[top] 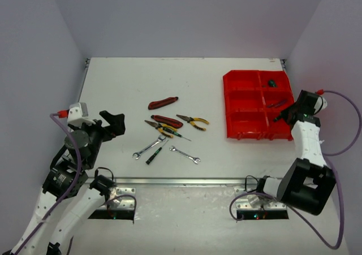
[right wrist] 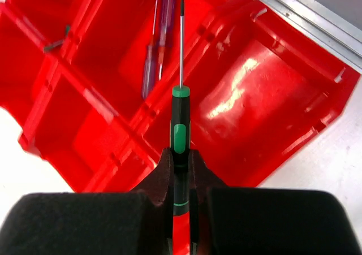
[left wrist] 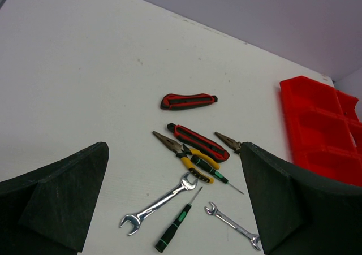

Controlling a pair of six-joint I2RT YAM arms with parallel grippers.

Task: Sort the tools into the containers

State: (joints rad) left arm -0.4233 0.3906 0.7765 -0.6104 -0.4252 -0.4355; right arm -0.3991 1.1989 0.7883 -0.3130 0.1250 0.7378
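Currently the right gripper (right wrist: 180, 163) sits over the right side of the red tray (right wrist: 266, 96), jaws pinching a green-black screwdriver (right wrist: 179, 133) by its handle. Its shaft points at a tray compartment holding what looks like a thin purple-handled screwdriver (right wrist: 151, 57). Well left of the tray, the left gripper (top: 115, 123) hangs with jaws spread wide on nothing, and between it and the tray lie wrenches (top: 150, 148), yellow-handled pliers (top: 193, 121), red-black utility knives (top: 163, 103) and two more screwdrivers (top: 154, 156).
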